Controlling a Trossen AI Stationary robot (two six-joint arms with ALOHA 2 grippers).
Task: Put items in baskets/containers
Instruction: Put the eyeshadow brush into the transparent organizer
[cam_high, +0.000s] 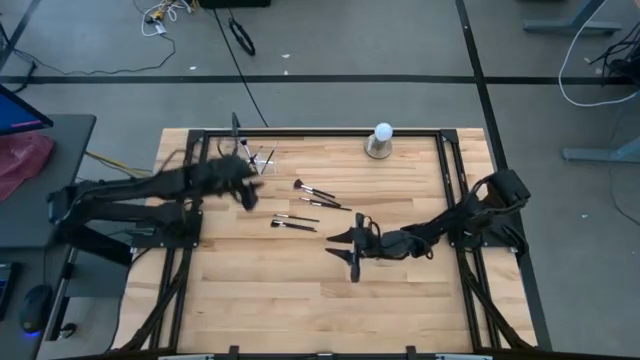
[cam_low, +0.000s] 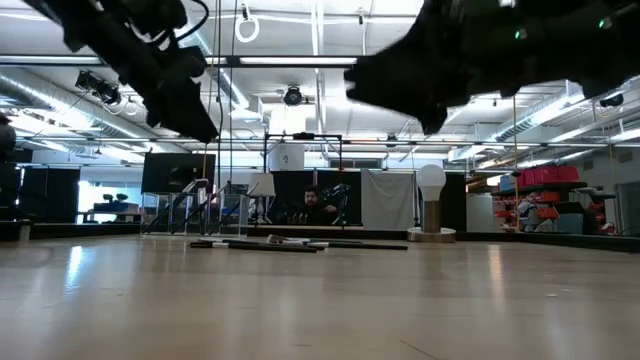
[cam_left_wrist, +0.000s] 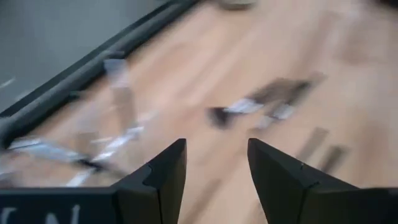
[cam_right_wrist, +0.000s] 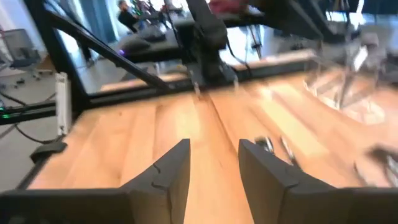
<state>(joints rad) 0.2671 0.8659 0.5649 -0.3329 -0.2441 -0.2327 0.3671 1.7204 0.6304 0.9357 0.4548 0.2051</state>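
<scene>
Both pincers hang above the wooden worktop (cam_high: 300, 290) and hold nothing. In the high view, the left pincer (cam_high: 245, 190) sits in the upper left part of the frame, just below the clear holder (cam_high: 258, 158). Its 2 dark fingers (cam_left_wrist: 163, 177) show a narrow gap in the left wrist view, with bare wood between them. The right pincer (cam_high: 352, 250) is a little right of the middle of the high view. Its fingers (cam_right_wrist: 168, 174) are also a small way apart, with only wood in the gap.

The clear holder stands near the top edge of the worktop, left of the middle, and thin sticks seem to poke up from it. It is blurry, so I cannot tell how many.

Loose brushes (cam_high: 318, 192) lie flat near the middle of the high view, between the 2 pincers. 2 more brushes (cam_high: 293, 222) lie just below them. None touches a pincer.

A white ball on a round grey base (cam_high: 380, 140) stands at the top edge, right of the holder.
</scene>
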